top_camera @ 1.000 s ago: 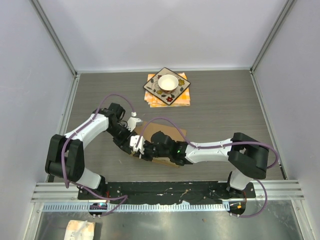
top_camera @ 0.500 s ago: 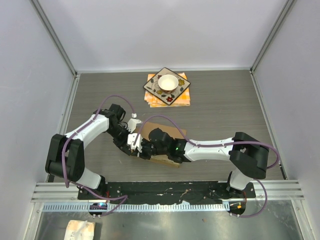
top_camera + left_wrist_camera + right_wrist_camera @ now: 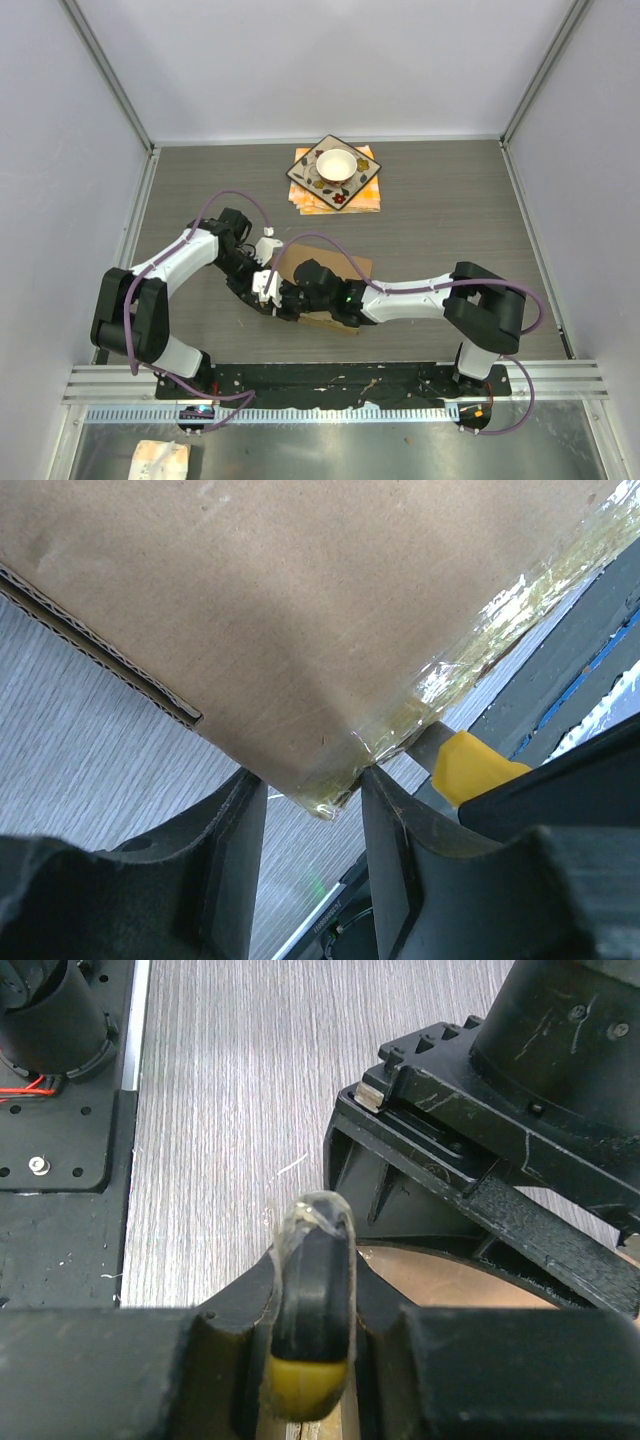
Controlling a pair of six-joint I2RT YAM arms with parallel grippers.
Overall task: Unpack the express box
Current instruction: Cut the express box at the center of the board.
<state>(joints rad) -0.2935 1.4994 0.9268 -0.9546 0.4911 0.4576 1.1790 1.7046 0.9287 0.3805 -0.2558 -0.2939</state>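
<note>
The express box [image 3: 345, 263] is a flat brown cardboard box lying mid-table, largely covered by my right arm. In the left wrist view its taped corner [image 3: 330, 780] sits between my left fingers [image 3: 240, 830], which touch it on both sides. My left gripper [image 3: 264, 284] is at the box's left edge. My right gripper [image 3: 290, 300] is shut on a black and yellow cutter [image 3: 310, 1380] wrapped in clear tape. The cutter's yellow part [image 3: 470, 765] shows beside the taped corner. The box's taped side edge lies at the cutter tip.
An orange-patterned square plate [image 3: 312, 177] with a white bowl [image 3: 336, 163] sits on an orange cloth [image 3: 366, 201] at the back centre. The left gripper's black body [image 3: 480, 1150] is right in front of the cutter. The arm bases and a metal rail [image 3: 330, 385] line the near edge.
My right gripper with the cutter has slid a little to the left along the box's near-left edge, closer to the left gripper. The left arm and the box have barely moved.
</note>
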